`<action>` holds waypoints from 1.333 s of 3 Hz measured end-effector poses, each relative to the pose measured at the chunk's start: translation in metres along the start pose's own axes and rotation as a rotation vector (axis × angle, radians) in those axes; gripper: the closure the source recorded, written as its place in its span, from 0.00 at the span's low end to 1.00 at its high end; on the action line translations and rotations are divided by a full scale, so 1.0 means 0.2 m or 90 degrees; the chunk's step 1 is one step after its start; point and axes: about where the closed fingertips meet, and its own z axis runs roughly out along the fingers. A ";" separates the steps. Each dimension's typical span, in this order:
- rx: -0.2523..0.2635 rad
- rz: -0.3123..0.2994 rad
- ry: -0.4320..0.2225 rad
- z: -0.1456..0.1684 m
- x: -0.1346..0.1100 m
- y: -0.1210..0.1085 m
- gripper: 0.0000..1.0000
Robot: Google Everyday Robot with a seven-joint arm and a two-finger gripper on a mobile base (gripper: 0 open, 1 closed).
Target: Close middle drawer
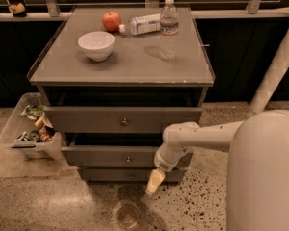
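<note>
The middle drawer (101, 156) is a slim grey front with a small round knob (128, 159), in the grey cabinet (62, 66). It stands a little out from the cabinet, with a dark gap above it. My gripper (154, 181) hangs pale yellow at the end of the white arm (202, 134). It points down in front of the drawer's right end, low by the bottom drawer (111, 175). My wrist (167, 158) is against the middle drawer's front at the right.
The taller top drawer (86, 119) also sticks out a little. On the cabinet top stand a white bowl (96, 44), an apple (111, 20), a lying bottle (142, 24) and an upright water bottle (168, 28). A clear bin (26, 129) of items sits at the left. A white post (279, 66) stands at the right.
</note>
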 end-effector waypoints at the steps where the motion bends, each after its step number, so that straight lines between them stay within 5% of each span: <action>1: -0.030 0.008 0.007 0.10 0.03 0.07 0.00; 2: -0.019 0.020 0.013 0.21 0.03 -0.01 0.00; 3: -0.004 0.056 -0.003 0.30 0.05 -0.22 0.00; 4: -0.004 0.056 -0.003 0.30 0.05 -0.22 0.00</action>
